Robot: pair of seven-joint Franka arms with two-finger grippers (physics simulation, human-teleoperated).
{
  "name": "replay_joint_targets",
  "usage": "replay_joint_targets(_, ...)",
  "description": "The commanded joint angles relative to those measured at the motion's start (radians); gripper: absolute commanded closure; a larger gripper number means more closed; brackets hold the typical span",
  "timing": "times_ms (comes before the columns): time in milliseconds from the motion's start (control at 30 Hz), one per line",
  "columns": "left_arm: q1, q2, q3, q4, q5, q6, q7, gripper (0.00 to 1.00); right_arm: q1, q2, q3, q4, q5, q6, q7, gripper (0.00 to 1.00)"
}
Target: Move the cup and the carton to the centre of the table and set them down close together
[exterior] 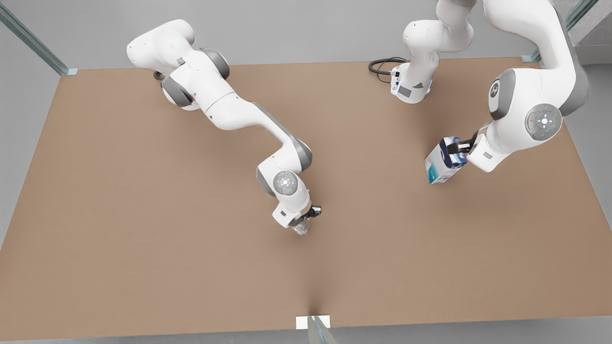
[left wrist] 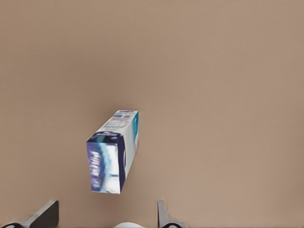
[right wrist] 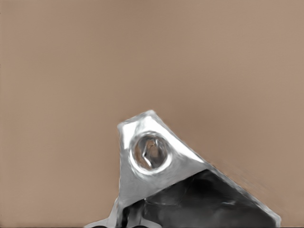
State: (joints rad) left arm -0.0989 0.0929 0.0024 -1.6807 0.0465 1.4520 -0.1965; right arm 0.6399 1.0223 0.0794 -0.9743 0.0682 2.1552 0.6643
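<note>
the left gripper (exterior: pixel 460 147) is open by the dark blue end of the carton, which stands on the table (exterior: pixel 143 215) on the front view's right, long axis upright, print unreadable, while the right gripper (exterior: pixel 308 220) near the centre grips the cup (right wrist: pixel 156 166), narrow base outward.
</note>
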Motion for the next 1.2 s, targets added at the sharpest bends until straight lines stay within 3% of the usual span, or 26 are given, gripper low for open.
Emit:
replay_joint_targets(0,0.004,-0.001,0.004,-0.014,0.0,0.008,0.002,0.0,0.0,0.002,0.002,0.0,-0.007,0.005,0.009,0.79)
replay_joint_targets(333,0.005,-0.051,0.1,-0.277,0.0,0.209,0.02,0.0,0.015,0.056,0.002,0.032,-0.011,0.087,0.018,0.79)
replay_joint_targets(367,0.005,-0.059,0.102,-0.312,0.0,0.245,0.034,0.0,0.014,0.056,0.003,0.032,-0.011,0.095,0.018,0.64)
replay_joint_targets(433,0.005,-0.068,0.114,-0.353,0.0,0.277,0.035,0.0,0.014,0.055,0.003,0.036,-0.011,0.097,0.027,0.5)
replay_joint_targets(467,0.005,-0.074,0.12,-0.381,0.0,0.307,0.037,0.0,0.014,0.061,0.002,0.037,-0.013,0.124,0.049,0.23)
replay_joint_targets(500,0.005,-0.073,0.134,-0.389,0.0,0.318,0.037,0.0,0.015,0.062,0.002,0.034,-0.016,0.133,0.055,0.09)
replay_joint_targets(833,-0.002,-0.005,0.133,-0.358,-0.002,0.272,0.026,0.0,0.015,0.062,0.003,0.026,-0.015,0.221,0.069,0.08)
replay_joint_targets(933,-0.01,-0.042,0.134,-0.372,-0.002,0.277,0.023,0.0,0.015,0.059,0.003,0.026,-0.015,0.221,0.069,0.08)
replay_joint_targets(1133,-0.019,-0.058,0.137,-0.415,-0.002,0.324,0.023,0.0,0.027,-0.004,0.013,0.02,-0.015,0.215,0.084,0.08)
replay_joint_targets(1167,-0.018,-0.058,0.143,-0.415,-0.002,0.324,0.025,0.0,0.009,-0.076,0.011,-0.073,-0.016,0.221,0.075,0.05)
